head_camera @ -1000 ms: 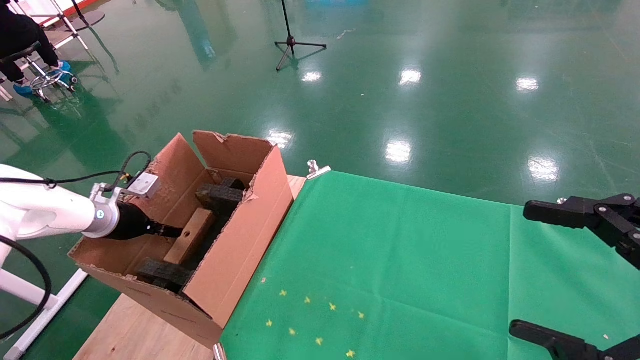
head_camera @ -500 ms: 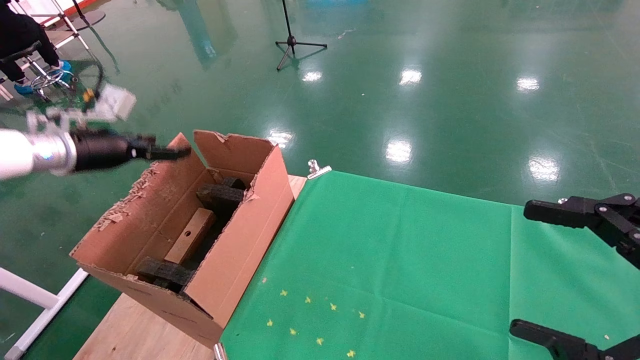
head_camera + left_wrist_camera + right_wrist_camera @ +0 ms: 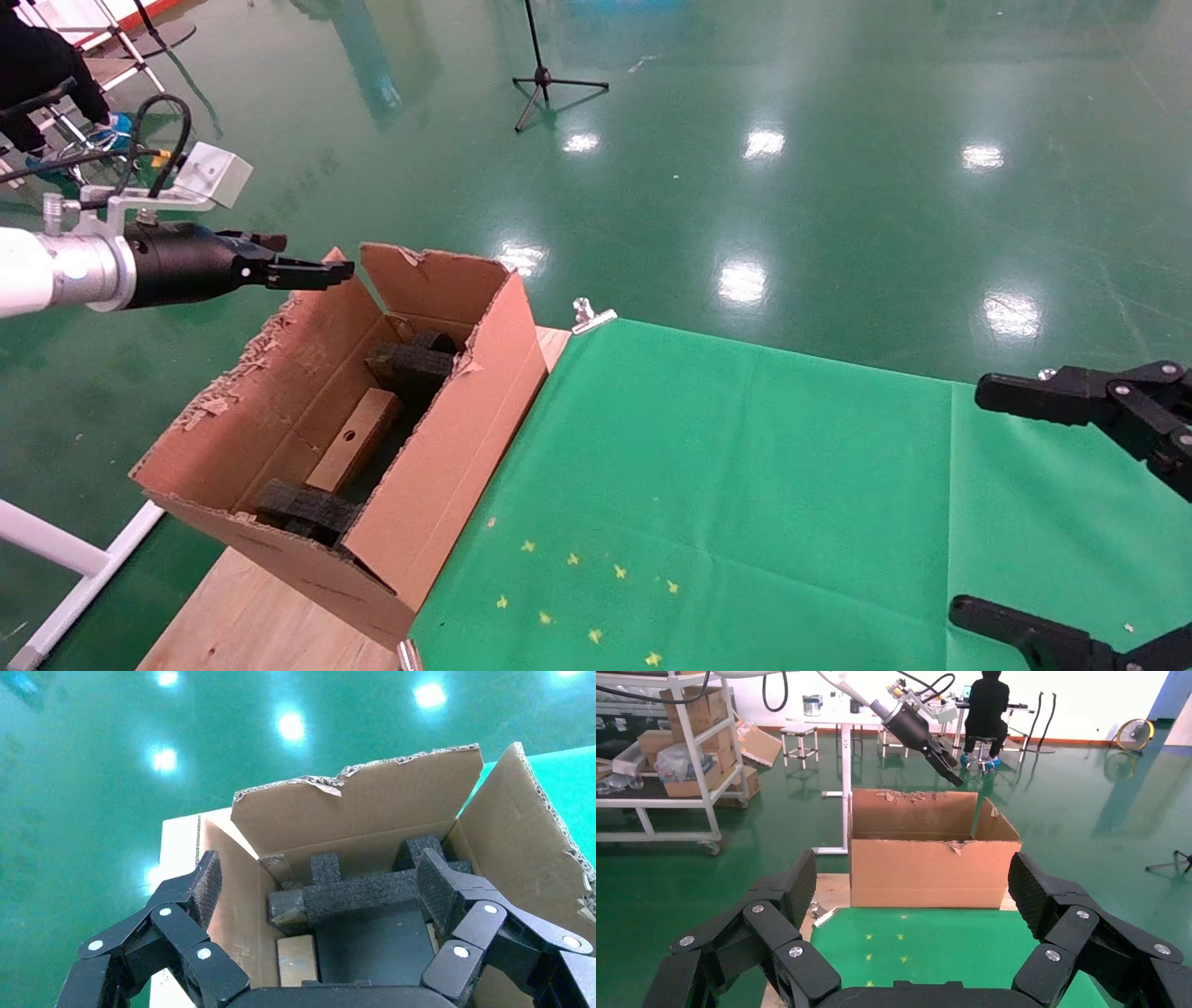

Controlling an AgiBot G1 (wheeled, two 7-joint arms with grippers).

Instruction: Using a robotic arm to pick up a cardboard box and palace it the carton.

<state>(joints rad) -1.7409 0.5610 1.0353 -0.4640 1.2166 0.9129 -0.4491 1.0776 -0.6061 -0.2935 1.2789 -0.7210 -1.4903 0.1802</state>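
Lying lengthwise along the floor of the carton [image 3: 438,438] between black foam pieces [image 3: 410,363], the small cardboard box [image 3: 357,452] is pointing its long axis toward the far torn flap, its reddish-brown top showing one round hole. The left pincer [image 3: 312,270], inside the carton a second ago, is now hovering empty and open above the rim. The right pincer [image 3: 1034,503] is sitting open over the green counter [image 3: 745,485].
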